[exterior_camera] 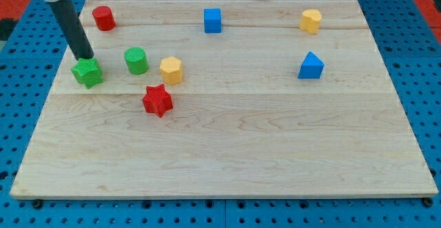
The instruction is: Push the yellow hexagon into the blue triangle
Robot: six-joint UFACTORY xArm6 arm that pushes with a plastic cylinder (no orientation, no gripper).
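While tip [85, 56] touches green star [87, 72], yellow hexagon [171, 70] apart.

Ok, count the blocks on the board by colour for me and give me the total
Red: 2, red cylinder, red star
Green: 2, green star, green cylinder
Yellow: 2, yellow hexagon, yellow heart
Blue: 2, blue cube, blue triangle
Total: 8

Eight blocks [171, 70], one board [227, 152]
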